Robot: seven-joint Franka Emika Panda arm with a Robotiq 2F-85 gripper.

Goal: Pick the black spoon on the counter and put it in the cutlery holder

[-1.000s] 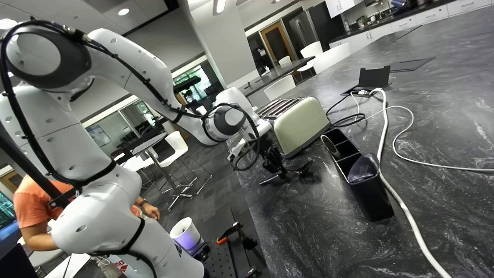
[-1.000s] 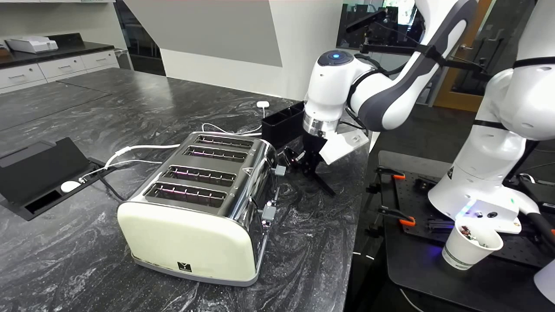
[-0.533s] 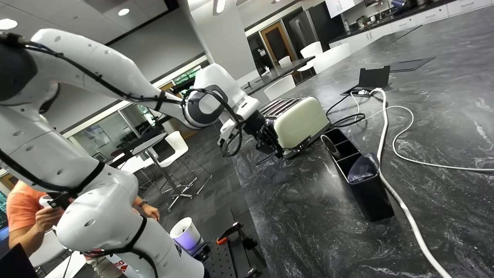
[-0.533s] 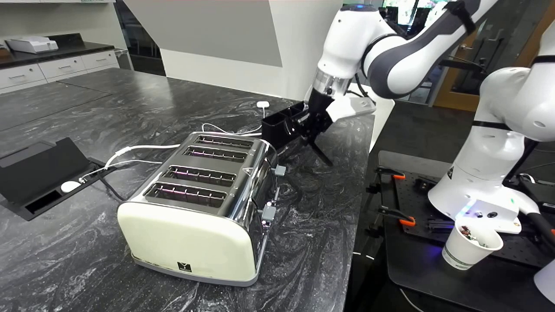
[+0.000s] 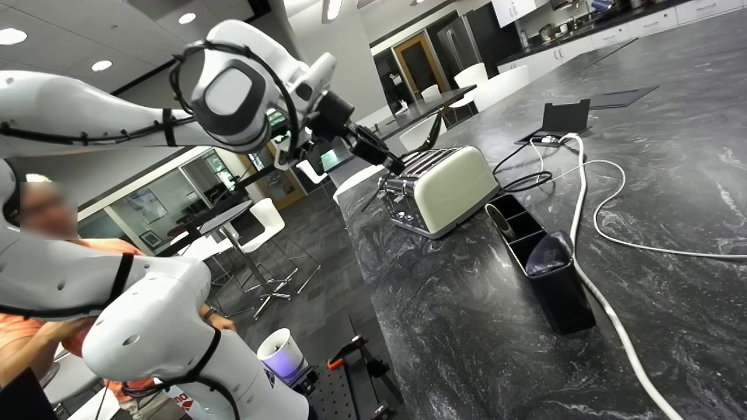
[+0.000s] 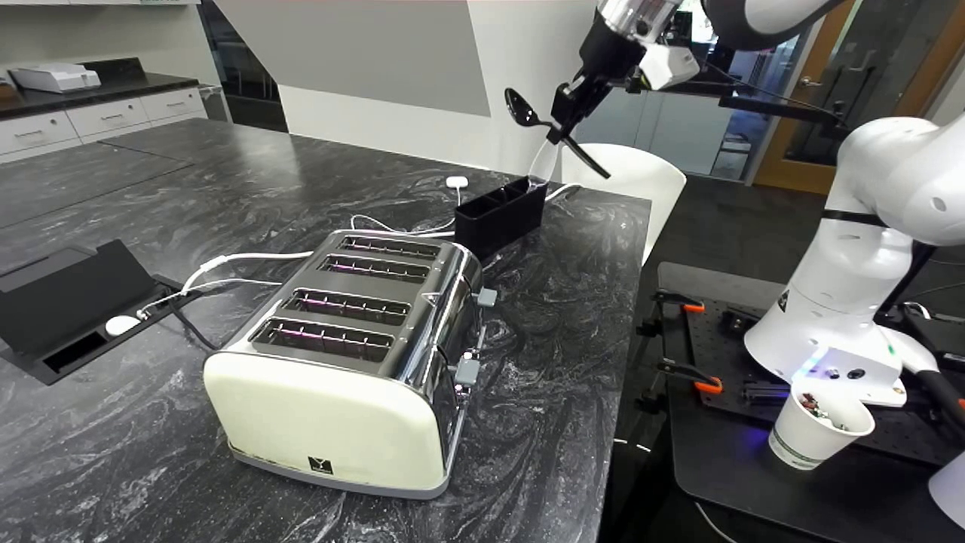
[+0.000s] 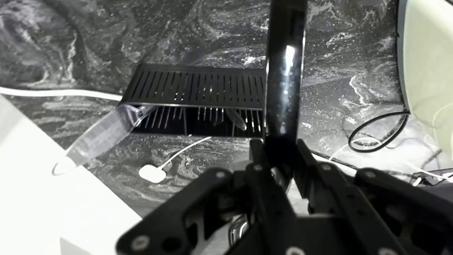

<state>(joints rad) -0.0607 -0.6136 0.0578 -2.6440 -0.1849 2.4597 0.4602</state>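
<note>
My gripper (image 6: pixel 556 136) is shut on the black spoon (image 6: pixel 520 107) and holds it high above the counter (image 6: pixel 550 422). The spoon's bowl and handle stick out on opposite sides of the fingers. In an exterior view the gripper (image 5: pixel 395 165) and spoon (image 5: pixel 433 131) appear above and behind the toaster. The cutlery holder is a black divided box (image 5: pixel 560 297), also in an exterior view (image 6: pixel 501 226). In the wrist view the holder (image 7: pixel 198 85) lies below, and the spoon (image 7: pixel 285 71) between my fingertips (image 7: pixel 277 145) covers its right end.
A cream toaster (image 6: pixel 332 422) stands beside the holder, also in an exterior view (image 5: pixel 455 192). A clear utensil (image 7: pixel 102 136) sticks up from the holder's end. A white cable (image 5: pixel 613 326) runs past the holder. A black open box (image 6: pixel 83 302) lies behind the toaster.
My gripper and the black spoon have risen from just above the counter to well above the toaster and holder. The wrist has turned, and the spoon is now in plain view.
</note>
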